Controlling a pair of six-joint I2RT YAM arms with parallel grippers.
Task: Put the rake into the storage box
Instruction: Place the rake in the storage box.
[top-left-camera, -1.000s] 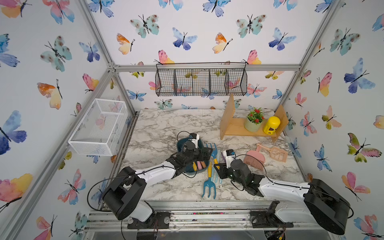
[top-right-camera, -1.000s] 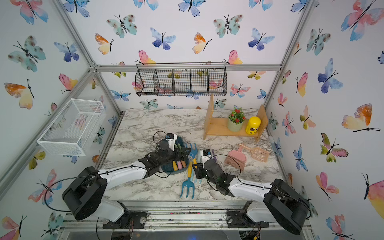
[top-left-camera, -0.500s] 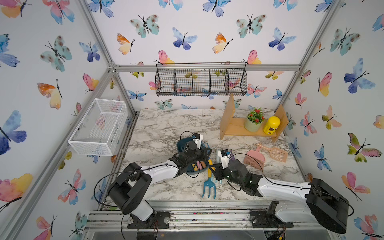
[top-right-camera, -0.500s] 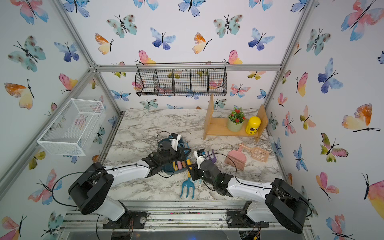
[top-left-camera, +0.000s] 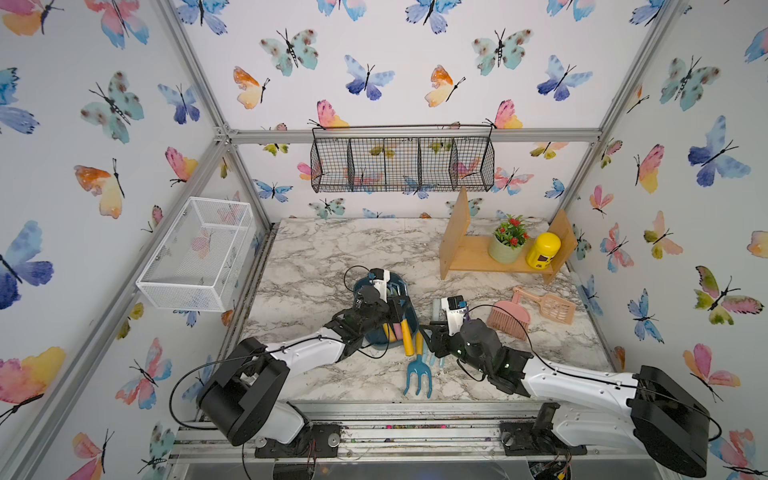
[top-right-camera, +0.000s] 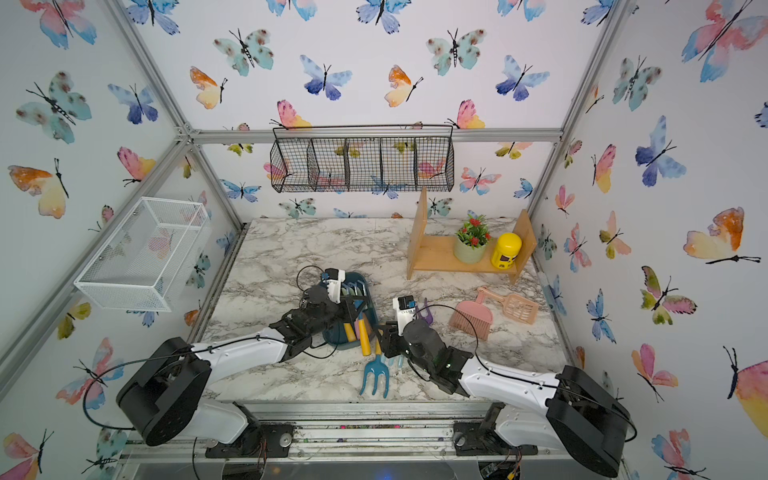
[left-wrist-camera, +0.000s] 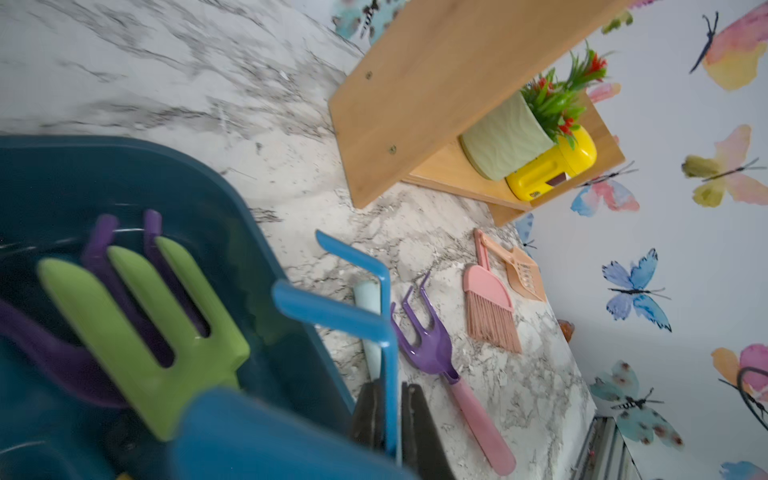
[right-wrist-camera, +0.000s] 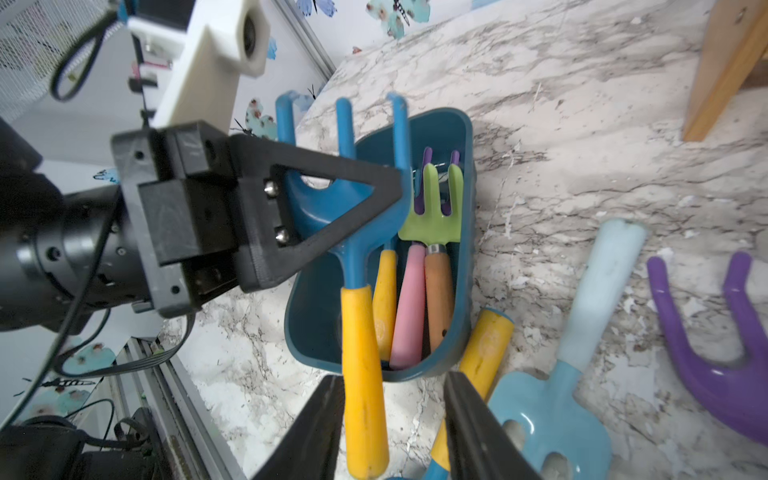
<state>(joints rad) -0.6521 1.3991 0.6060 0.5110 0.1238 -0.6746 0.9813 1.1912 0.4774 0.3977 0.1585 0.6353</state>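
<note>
Butterfly-papered walls (top-left-camera: 374, 62) close in a marble table (top-left-camera: 332, 257). The storage box (right-wrist-camera: 465, 174) sits on it left of centre, its length running near to far. The rake (right-wrist-camera: 361, 332) lies over the box on the same line, tines far, yellow handle near and jutting past the near wall. The left gripper (left-wrist-camera: 390, 419) is clamped on a tine. The right gripper (right-wrist-camera: 392, 386) has its jaws apart on either side of the handle end. The left arm probably needs to carry the rake farther in before letting go.
</note>
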